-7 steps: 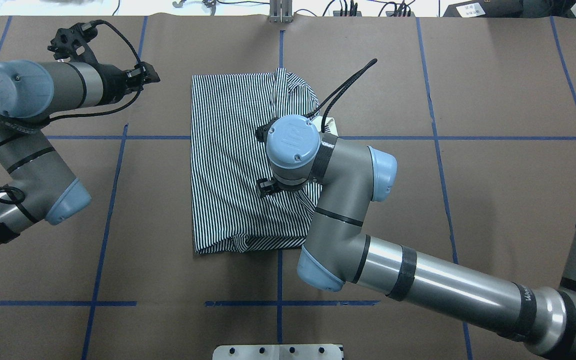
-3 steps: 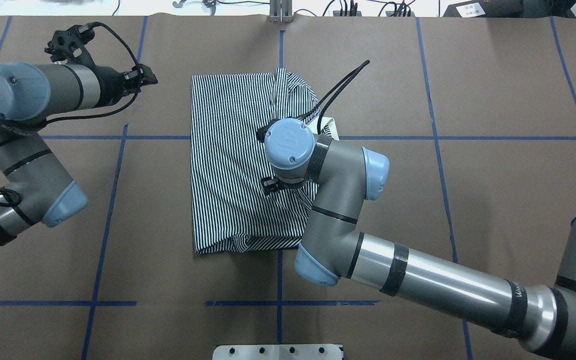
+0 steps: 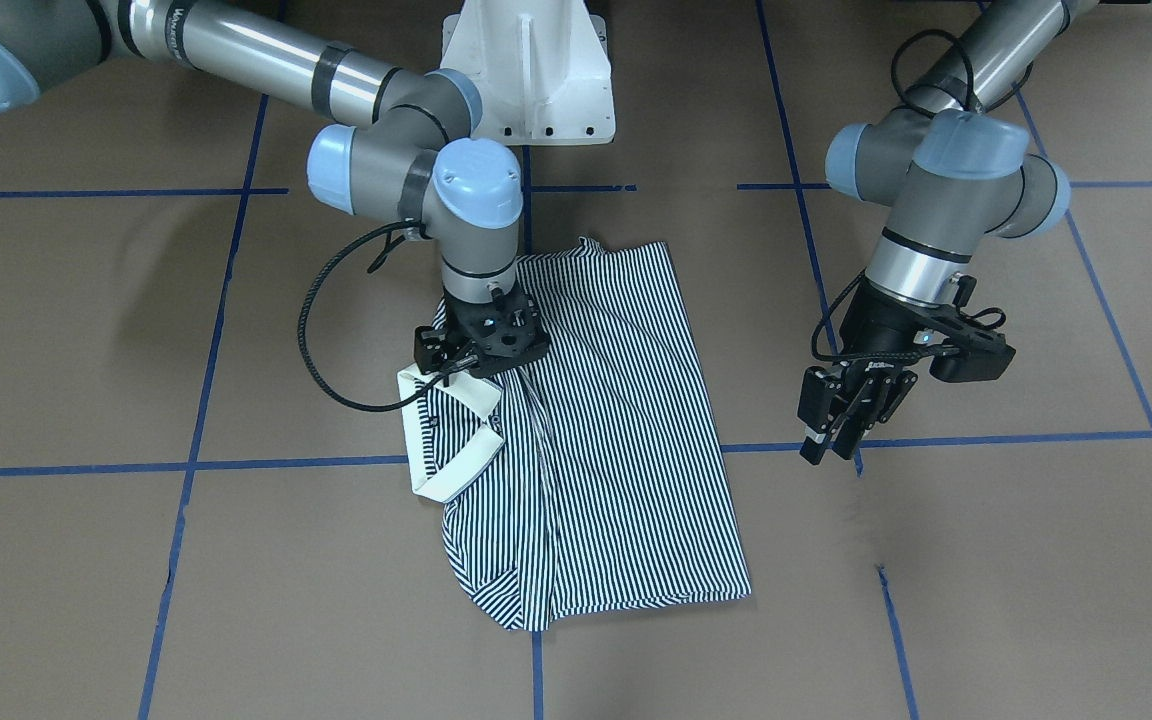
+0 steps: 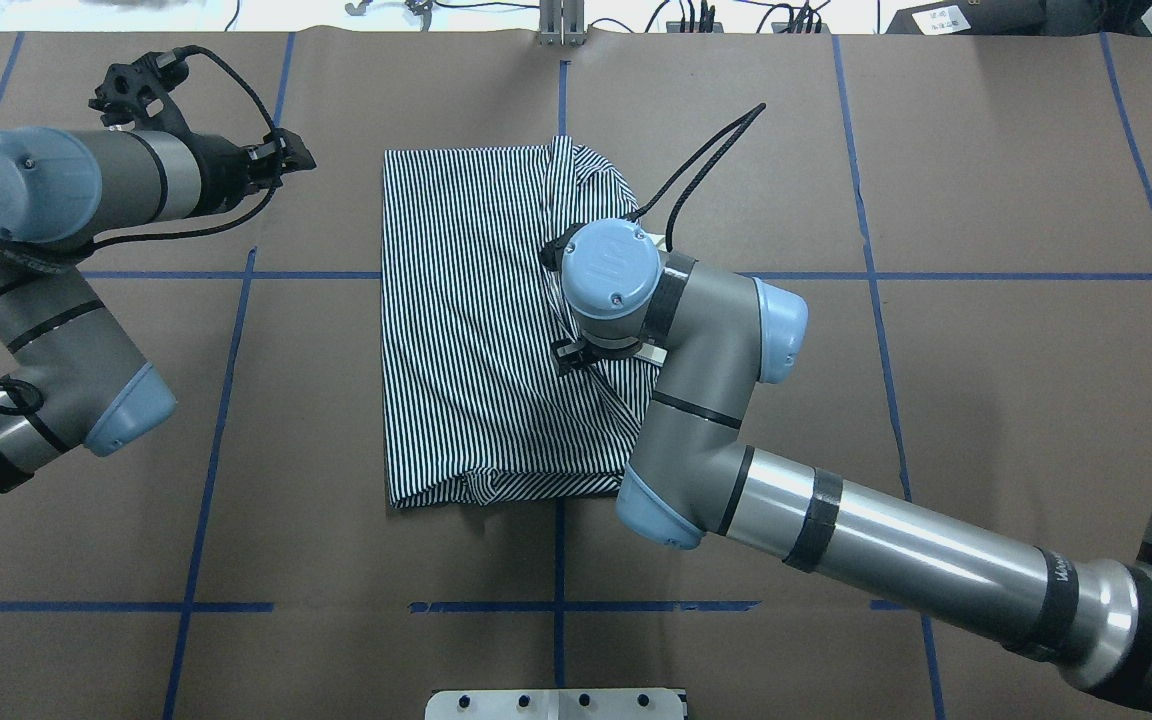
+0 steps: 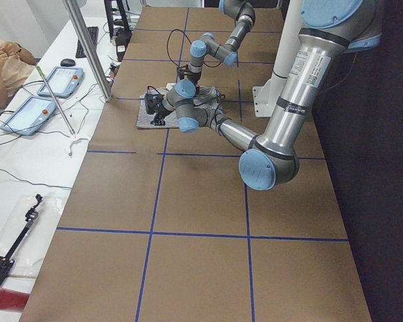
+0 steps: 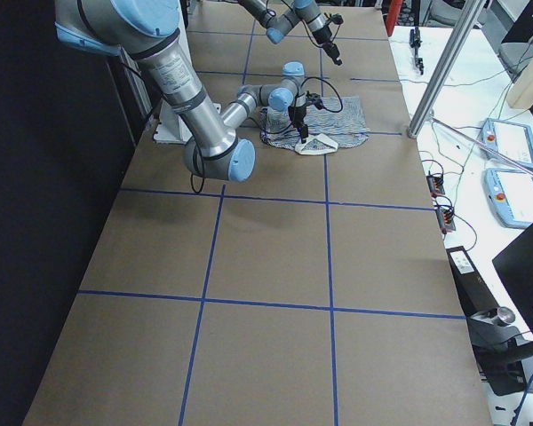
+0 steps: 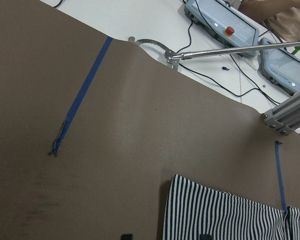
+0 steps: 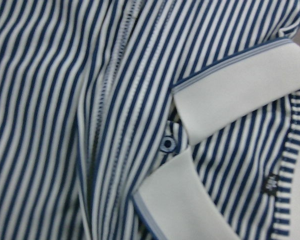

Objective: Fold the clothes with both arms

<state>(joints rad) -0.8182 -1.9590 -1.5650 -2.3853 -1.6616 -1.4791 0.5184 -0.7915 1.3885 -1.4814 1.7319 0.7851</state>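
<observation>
on the table [image 4: 986,400], the right gripper [image 3: 471,358] sits low over the cream collar [image 3: 456,465] of the striped polo shirt [image 4: 466,330], grip unreadable, likely to tuck it; the left gripper [image 3: 831,445] hangs released, well clear.

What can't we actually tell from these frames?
- Black two-finger right gripper: jaws hidden by its own body in the front-facing view, by the wrist overhead; grip on the navy-and-white striped polo shirt unknown.
- Small dark neck label: blurred in the right wrist view.
- Side views: shirt too small for fold detail.
</observation>
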